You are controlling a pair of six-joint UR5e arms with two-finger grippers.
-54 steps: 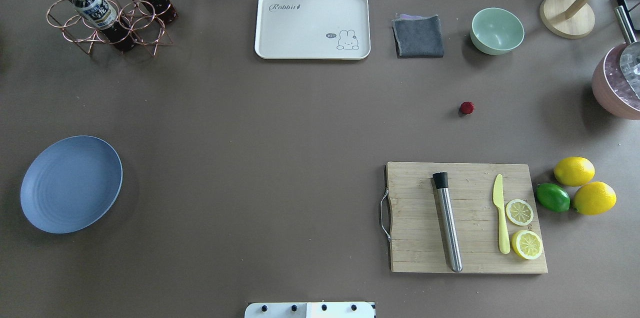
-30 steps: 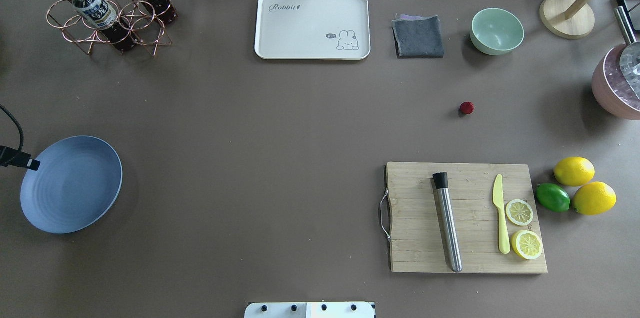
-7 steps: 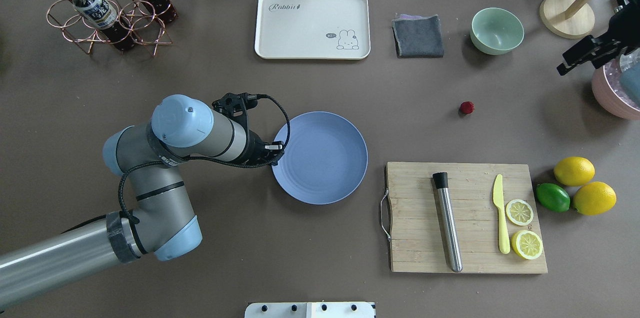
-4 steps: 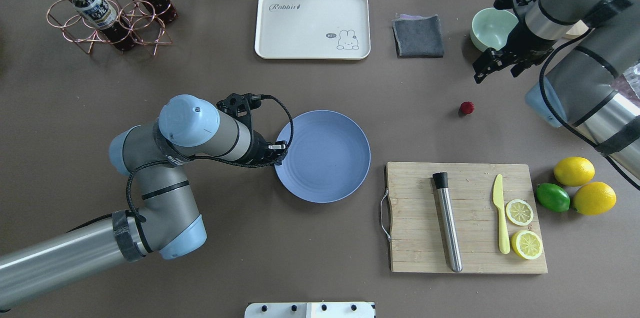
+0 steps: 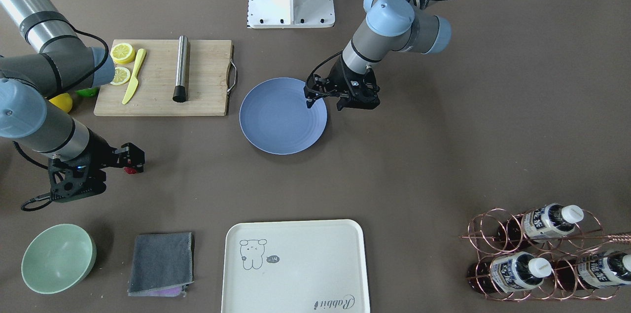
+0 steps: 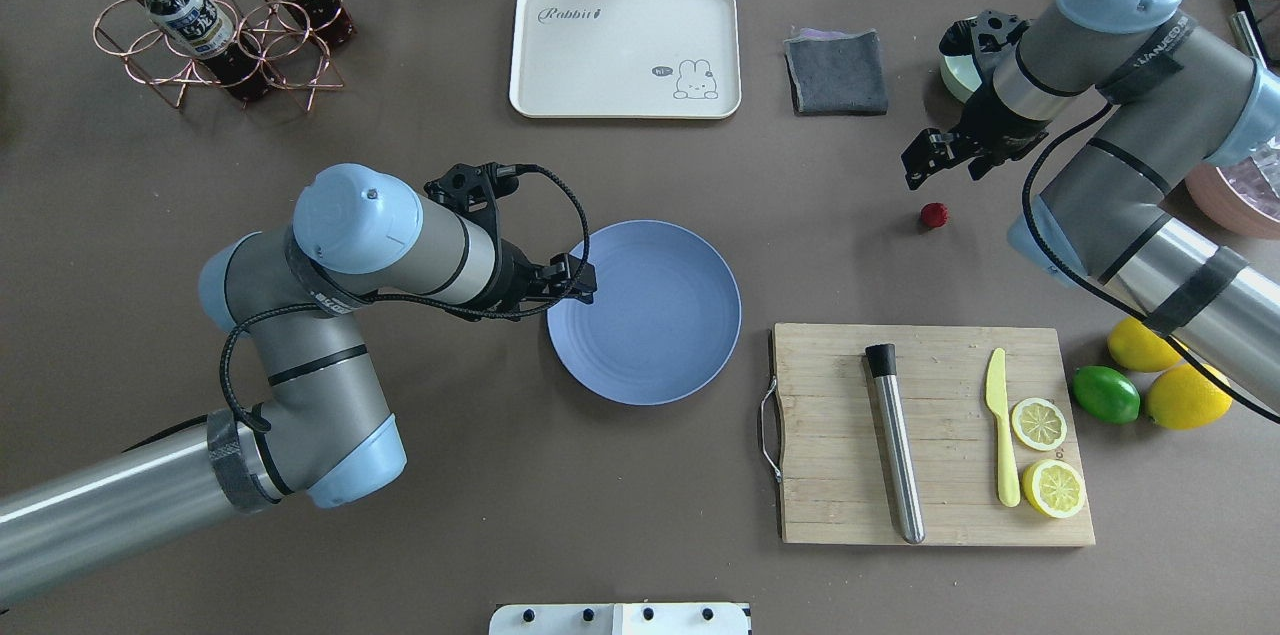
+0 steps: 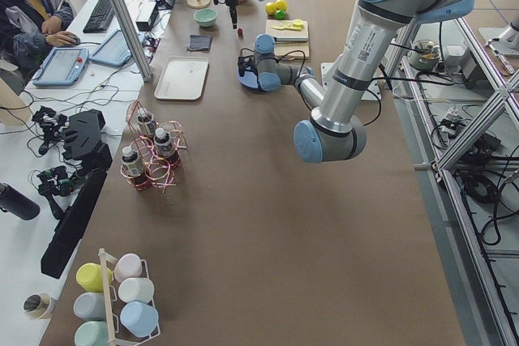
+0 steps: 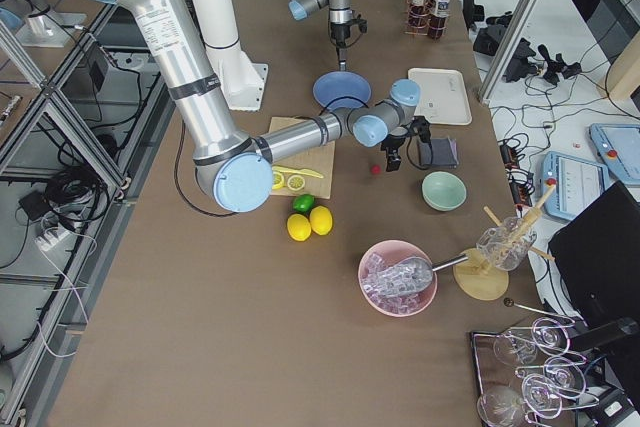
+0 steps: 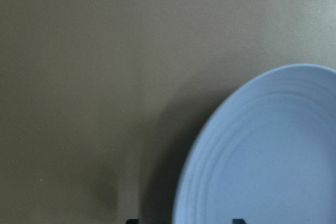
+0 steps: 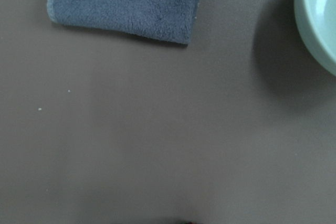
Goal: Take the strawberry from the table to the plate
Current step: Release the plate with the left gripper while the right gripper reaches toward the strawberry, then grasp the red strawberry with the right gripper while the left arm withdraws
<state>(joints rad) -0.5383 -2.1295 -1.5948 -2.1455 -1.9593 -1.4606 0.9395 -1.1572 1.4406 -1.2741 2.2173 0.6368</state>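
Note:
The strawberry [image 6: 934,214], small and dark red, lies on the brown table [image 6: 420,535] right of centre. My right gripper [image 6: 925,160] hovers open just beyond it, not touching; the front-facing view shows the strawberry [image 5: 129,171] peeking out beside the fingertips. Mid-table sits the blue plate [image 6: 660,335]. My left gripper [image 6: 585,283] is open at its left rim. In the left wrist view the plate [image 9: 262,156] rim runs between the two finger ends at the bottom edge.
A wooden cutting board [image 6: 830,475] with a steel muddler, yellow knife and lemon slices lies near the plate. Lemons and a lime [image 6: 1105,395] sit at its right. Mint bowl [image 5: 58,258], grey cloth [image 6: 836,72], cream tray [image 6: 600,65] and bottle rack [image 6: 215,15] line the far side.
The left gripper brought the plate from the table's left side to the middle, then opened off its rim. The right arm swung in from the right to just beyond the strawberry.

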